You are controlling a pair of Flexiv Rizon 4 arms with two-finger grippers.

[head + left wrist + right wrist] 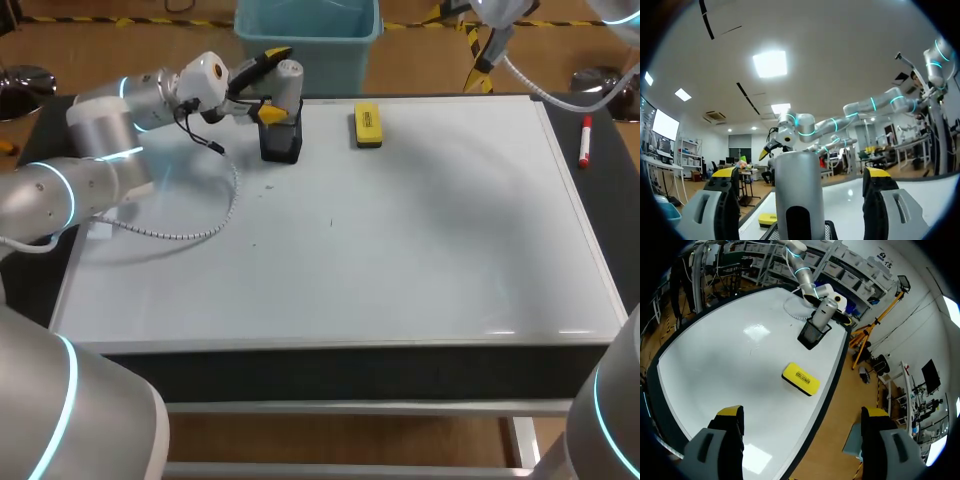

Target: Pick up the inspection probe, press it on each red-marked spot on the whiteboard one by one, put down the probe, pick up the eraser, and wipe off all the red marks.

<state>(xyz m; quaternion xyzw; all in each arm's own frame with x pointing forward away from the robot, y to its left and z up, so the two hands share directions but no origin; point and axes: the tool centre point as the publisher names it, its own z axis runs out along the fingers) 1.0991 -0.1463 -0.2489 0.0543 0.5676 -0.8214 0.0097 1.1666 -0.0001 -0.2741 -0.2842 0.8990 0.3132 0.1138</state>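
The grey cylindrical probe [286,82] stands upright in a black mesh holder [280,140] at the back left of the whiteboard [400,250]. My left gripper [274,86] is open around the probe [800,185], with a gap on each side between it and the fingers [722,200]. The yellow eraser [367,125] lies flat to the right of the holder, and shows as the eraser [801,378] in the right wrist view. My right gripper [802,412] hangs open and empty high above the board's far right side. I see no red marks on the board.
A white coiled cable [205,225] runs from my left wrist across the board's left part. A red marker [585,140] lies on the dark table strip right of the board. A blue bin [307,40] stands behind the holder.
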